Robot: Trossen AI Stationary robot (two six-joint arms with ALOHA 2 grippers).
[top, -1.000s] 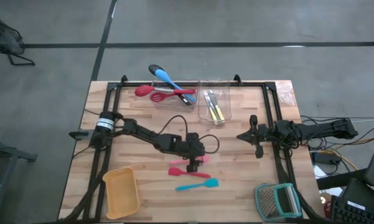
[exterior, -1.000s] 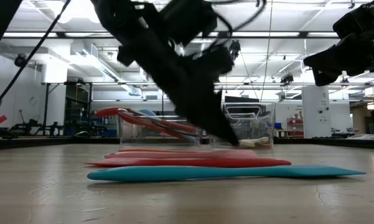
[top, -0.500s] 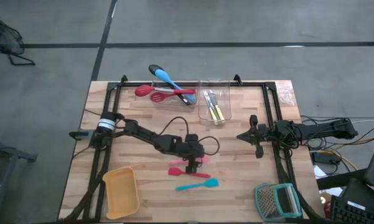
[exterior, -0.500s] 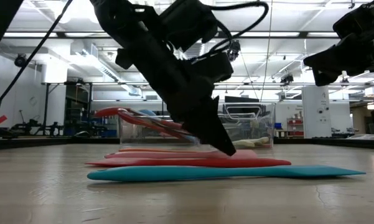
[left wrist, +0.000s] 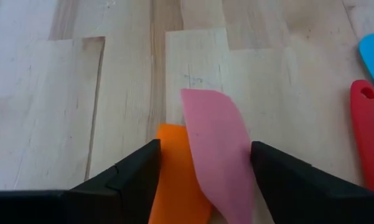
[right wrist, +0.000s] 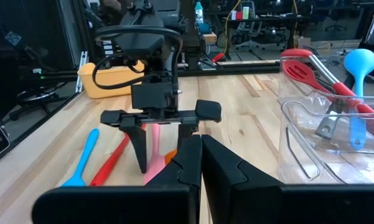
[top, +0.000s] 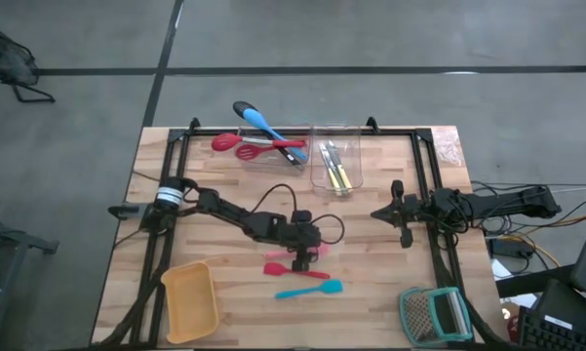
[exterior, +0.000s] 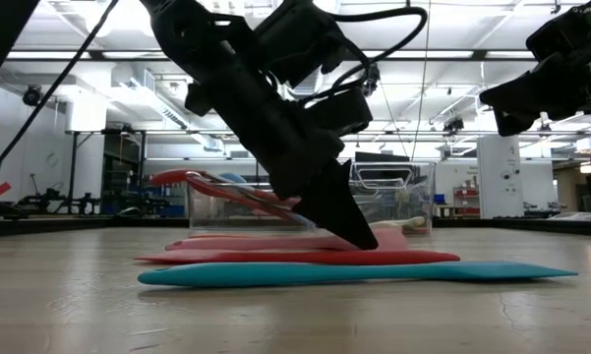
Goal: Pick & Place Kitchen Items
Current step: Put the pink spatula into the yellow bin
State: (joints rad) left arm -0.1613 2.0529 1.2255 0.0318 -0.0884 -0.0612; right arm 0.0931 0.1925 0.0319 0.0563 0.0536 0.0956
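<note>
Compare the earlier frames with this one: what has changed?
The left claw has come lower, its open fingers now straddling the pink spatula and orange spatula on the table; nothing gripped yet. The right claw, red spatula and teal spatula stayed put.

- The room was brightly and evenly lit from ceiling strip lights [exterior: 128,59], which flared white in the low view.
- Against them the left arm [exterior: 265,108] read as a near-black silhouette.
- Shadows on the bench [top: 234,312] were soft and faint.
- The pink spatula [left wrist: 215,149] looked slightly soft at close range.
</note>
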